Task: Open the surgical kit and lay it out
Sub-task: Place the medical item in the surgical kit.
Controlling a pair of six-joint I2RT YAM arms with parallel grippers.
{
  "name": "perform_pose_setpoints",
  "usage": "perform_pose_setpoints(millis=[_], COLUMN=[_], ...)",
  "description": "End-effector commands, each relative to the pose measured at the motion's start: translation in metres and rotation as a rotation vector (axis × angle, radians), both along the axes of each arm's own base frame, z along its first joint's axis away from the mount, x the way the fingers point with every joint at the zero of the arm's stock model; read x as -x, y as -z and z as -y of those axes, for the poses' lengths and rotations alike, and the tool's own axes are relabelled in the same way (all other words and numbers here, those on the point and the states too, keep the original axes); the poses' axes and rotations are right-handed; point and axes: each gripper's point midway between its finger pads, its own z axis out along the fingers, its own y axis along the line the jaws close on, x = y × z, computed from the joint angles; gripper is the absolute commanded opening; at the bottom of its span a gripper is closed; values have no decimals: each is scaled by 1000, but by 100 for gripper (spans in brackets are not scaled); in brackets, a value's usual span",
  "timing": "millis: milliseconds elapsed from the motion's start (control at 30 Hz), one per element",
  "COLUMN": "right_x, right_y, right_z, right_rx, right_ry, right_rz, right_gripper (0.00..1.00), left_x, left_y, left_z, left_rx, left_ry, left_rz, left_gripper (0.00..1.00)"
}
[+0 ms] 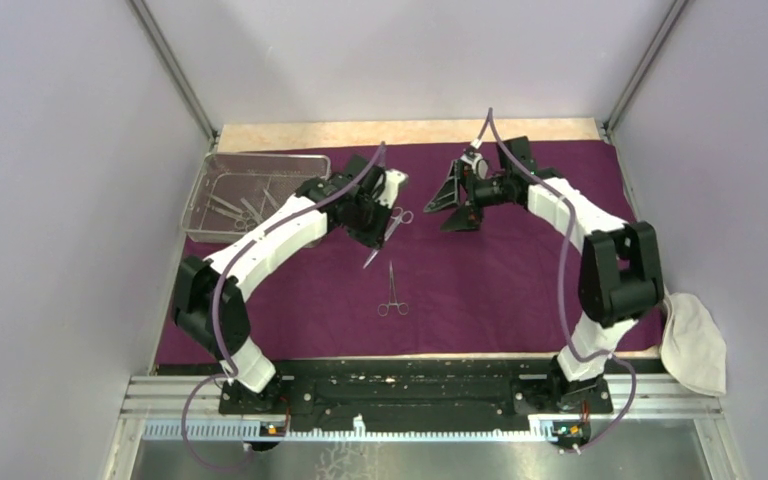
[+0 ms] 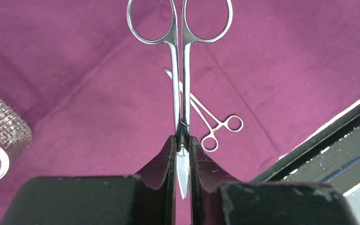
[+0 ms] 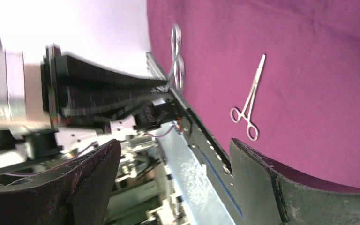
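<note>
The purple wrap (image 1: 520, 280) is fully spread out flat and covers most of the table. The mesh tray (image 1: 260, 156) sits at the far left corner, on the left edge of the wrap, with a handful of steel instruments (image 1: 232, 208) piled inside. I can't count them from up top.

The left gripper (image 2: 183, 143) has its jaws clamped on a pair of scissors (image 2: 180, 70), pinching them right around the pivot. The blades poke back between the fingers and the finger rings stick out front. In the overhead view the scissors hang at a slant over the middle of the wrap, a bit to the far side, with the rings to the far right and the tip to the near left.

One ringed clamp (image 1: 392, 290) is laid out on the wrap just on the near side of the held scissors. It lies straight, rings toward the near edge and tip pointing far. Nothing is touching it.

The right gripper (image 1: 455, 207) hovers just right of the scissors, turned toward the left one. Its jaws are wide apart with nothing between them. Its own camera is blurry on the left side.

A crumpled white cloth (image 1: 695, 345) lies at the near right corner, beside the wrap.
</note>
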Motion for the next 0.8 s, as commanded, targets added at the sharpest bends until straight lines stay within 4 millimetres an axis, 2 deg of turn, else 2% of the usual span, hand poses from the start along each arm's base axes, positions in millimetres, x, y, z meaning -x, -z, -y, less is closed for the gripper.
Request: perform_pose_setpoints(millis=[0,167,300,467,633,700,767], right_x=[-19,-32,-25,-12,-10,-9,-8], right_y=[-8,16,24,21,20,21,21], right_z=[-20,-28,-38,-52,-53,-54,-56], right_rx=[-170,-171,-181,-223,-233,-237,-240], right_ry=[-81,-113,-154,-211,-217,-222,-227], right_rz=[-75,-118,-137,-137,-135,-132,-125], right_gripper=[84,77,71,62,51,45,34], left_x=[5,13,16,17,18,19,20], left_y=[-20,-19,-20,-18,-16,-16,-16], left_z=[24,36,40,41,40,40,39], left_rx=[38,43,36,28,22,22,19], left_ry=[103,161,202,226,245,253,254], left_rz=[106,112,124,123,122,125,124], left_gripper=[0,0,0,0,0,0,0])
